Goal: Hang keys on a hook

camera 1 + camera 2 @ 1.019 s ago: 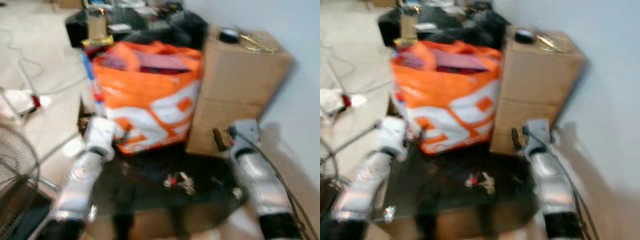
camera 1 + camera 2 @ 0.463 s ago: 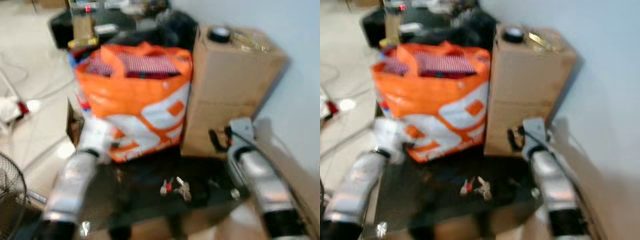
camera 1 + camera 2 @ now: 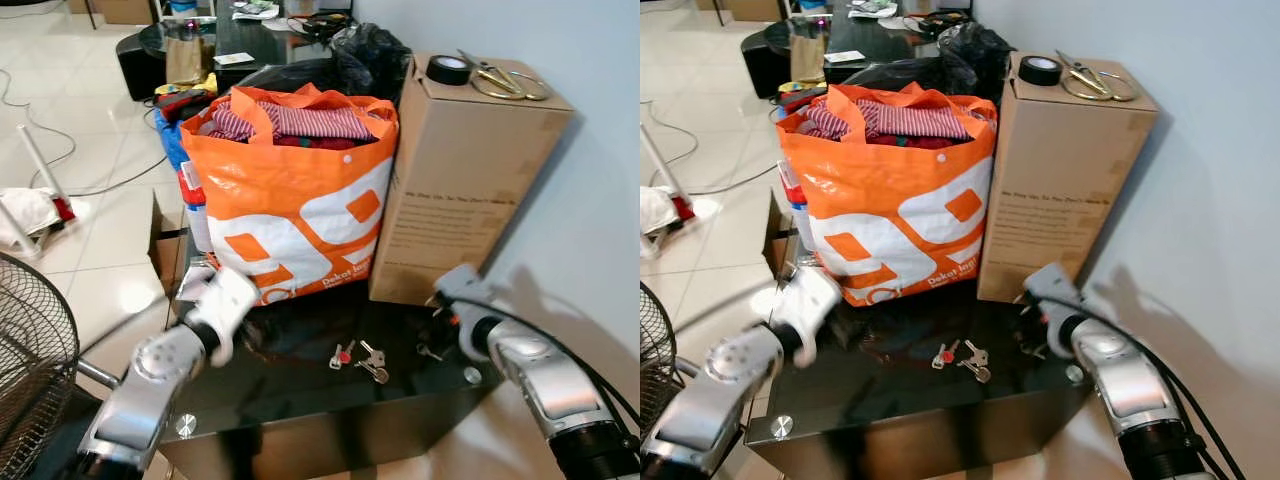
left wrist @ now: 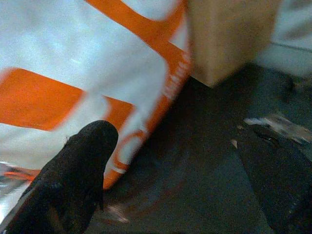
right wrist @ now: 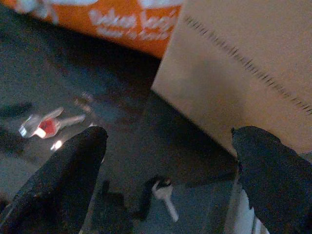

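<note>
A bunch of keys (image 3: 358,357) with a red tag lies on the black glass table (image 3: 300,405), in front of the orange bag. A single small key (image 5: 164,192) lies apart from it, near the cardboard box. My left gripper (image 4: 173,134) is open above the table's left part, close to the bag's lower front. My right gripper (image 5: 169,134) is open above the table's right part, by the box's lower corner, with the red-tagged key (image 5: 46,126) off to one side. Neither gripper touches the keys.
An orange and white bag (image 3: 290,200) full of clothes stands at the table's back. A tall cardboard box (image 3: 470,170) beside it carries a tape roll (image 3: 448,69) and scissors (image 3: 505,85). A wire fan (image 3: 30,370) stands at the left, and the wall runs along the right.
The camera has shifted and the picture has gone from blurred to sharp. Both grippers have turned and moved over the table, the right one lower. The keys lie where they were.
</note>
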Motion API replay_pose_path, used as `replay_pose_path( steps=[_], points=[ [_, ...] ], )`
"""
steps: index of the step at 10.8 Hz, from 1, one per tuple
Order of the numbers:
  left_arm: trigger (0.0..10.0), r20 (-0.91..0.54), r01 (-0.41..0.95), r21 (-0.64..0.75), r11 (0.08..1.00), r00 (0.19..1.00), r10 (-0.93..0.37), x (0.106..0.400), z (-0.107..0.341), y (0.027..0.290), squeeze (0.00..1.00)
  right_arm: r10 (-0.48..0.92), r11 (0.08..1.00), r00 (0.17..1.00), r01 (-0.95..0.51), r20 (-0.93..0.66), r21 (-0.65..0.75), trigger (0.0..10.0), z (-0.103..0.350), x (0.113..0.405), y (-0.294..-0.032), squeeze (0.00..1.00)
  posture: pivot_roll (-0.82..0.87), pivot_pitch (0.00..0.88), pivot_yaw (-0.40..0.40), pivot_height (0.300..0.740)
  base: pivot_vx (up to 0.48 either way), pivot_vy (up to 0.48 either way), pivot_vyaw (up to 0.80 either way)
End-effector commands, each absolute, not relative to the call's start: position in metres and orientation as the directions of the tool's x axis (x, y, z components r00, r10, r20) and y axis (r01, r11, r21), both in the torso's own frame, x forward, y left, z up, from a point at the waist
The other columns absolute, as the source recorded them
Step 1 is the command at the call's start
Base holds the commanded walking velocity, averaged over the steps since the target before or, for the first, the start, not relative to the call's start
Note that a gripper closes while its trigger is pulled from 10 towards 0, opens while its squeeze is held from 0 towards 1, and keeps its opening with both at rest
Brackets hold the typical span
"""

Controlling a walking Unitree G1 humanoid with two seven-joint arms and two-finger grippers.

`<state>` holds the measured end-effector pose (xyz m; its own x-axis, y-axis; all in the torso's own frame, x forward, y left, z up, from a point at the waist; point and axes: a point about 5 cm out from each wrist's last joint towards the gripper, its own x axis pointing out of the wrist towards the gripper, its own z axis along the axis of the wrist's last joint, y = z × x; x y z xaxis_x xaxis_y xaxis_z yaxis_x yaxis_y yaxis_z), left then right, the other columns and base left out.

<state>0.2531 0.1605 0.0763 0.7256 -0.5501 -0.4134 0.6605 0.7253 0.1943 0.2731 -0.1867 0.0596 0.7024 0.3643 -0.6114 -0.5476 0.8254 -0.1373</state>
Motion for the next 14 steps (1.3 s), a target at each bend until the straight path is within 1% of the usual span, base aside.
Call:
replay_pose_path(
  steps=[1, 3, 4, 5, 6, 9, 10, 11, 12, 13, 14],
  points=[
    [10.0, -0.436, 0.698, 0.186, 0.692, 0.69, -0.578, 0.25, 0.077, 0.157, 0.02, 0.374, 0.806, 0.685, -0.574, -0.625, -0.145, 10.0, 0.064, 0.277, -0.186, 0.0, -0.09, 0.0, -0.034, 0.74, 0.0, 0.0, 0.0],
    [10.0, -0.456, 0.716, 0.18, 0.675, 0.669, -0.587, 0.249, 0.075, 0.158, 0.02, 0.366, 0.796, 0.672, -0.585, -0.644, -0.158, 10.0, 0.061, 0.281, -0.185, 0.0, -0.1, 0.0, -0.021, 0.74, 0.0, 0.0, 0.0],
    [10.0, -0.47, 0.734, 0.171, 0.657, 0.647, -0.601, 0.249, 0.074, 0.158, 0.02, 0.34, 0.809, 0.679, -0.564, -0.651, -0.166, 10.0, 0.061, 0.285, -0.186, 0.0, -0.12, 0.0, -0.005, 0.74, 0.0, 0.0, 0.0],
    [10.0, -0.49, 0.763, 0.159, 0.626, 0.611, -0.621, 0.252, 0.073, 0.155, 0.02, 0.313, 0.833, 0.677, -0.533, -0.666, -0.15, 10.0, 0.055, 0.286, -0.187, 0.0, -0.14, 0.0, 0.005, 0.74, 0.0, 0.0, 0.0],
    [10.0, -0.491, 0.777, 0.155, 0.611, 0.597, -0.635, 0.254, 0.076, 0.155, 0.02, 0.325, 0.837, 0.663, -0.533, -0.674, -0.121, 10.0, 0.049, 0.287, -0.181, 0.0, -0.16, 0.0, 0.006, 0.74, 0.0, 0.0, 0.0],
    [10.0, -0.539, 0.8, 0.167, 0.577, 0.564, -0.625, 0.259, 0.069, 0.159, 0.02, 0.279, 0.846, 0.626, -0.519, -0.728, -0.122, 10.0, 0.027, 0.286, -0.177, 0.0, -0.16, 0.0, -0.035, 0.74, 0.0, 0.0, 0.0],
    [10.0, -0.561, 0.819, 0.155, 0.552, 0.533, -0.633, 0.256, 0.066, 0.158, 0.02, 0.281, 0.848, 0.622, -0.517, -0.731, -0.114, 10.0, 0.025, 0.286, -0.176, 0.0, -0.16, 0.0, -0.04, 0.74, 0.0, 0.0, 0.0],
    [10.0, -0.569, 0.852, 0.123, 0.508, 0.48, -0.668, 0.254, 0.065, 0.153, 0.02, 0.31, 0.857, 0.626, -0.51, -0.716, -0.076, 10.0, 0.027, 0.285, -0.177, 0.0, -0.17, 0.0, -0.058, 0.74, 0.0, 0.0, 0.0],
    [10.0, -0.58, 0.861, 0.134, 0.49, 0.469, -0.666, 0.256, 0.066, 0.15, 0.02, 0.325, 0.863, 0.616, -0.504, -0.718, -0.042, 10.0, 0.027, 0.284, -0.179, 0.0, -0.14, 0.0, -0.081, 0.74, 0.0, 0.0, 0.0],
    [10.0, -0.598, 0.888, 0.129, 0.442, 0.425, -0.679, 0.256, 0.068, 0.146, 0.02, 0.352, 0.842, 0.573, -0.54, -0.74, -0.018, 10.0, 0.02, 0.276, -0.181, 0.0, -0.14, 0.0, -0.07, 0.74, 0.0, 0.0, 0.0],
    [10.0, -0.611, 0.91, 0.111, 0.399, 0.379, -0.695, 0.255, 0.068, 0.143, 0.02, 0.336, 0.849, 0.57, -0.528, -0.75, -0.021, 10.0, 0.016, 0.273, -0.185, 0.0, -0.16, 0.0, -0.064, 0.74, 0.0, 0.0, 0.0]
  ],
)
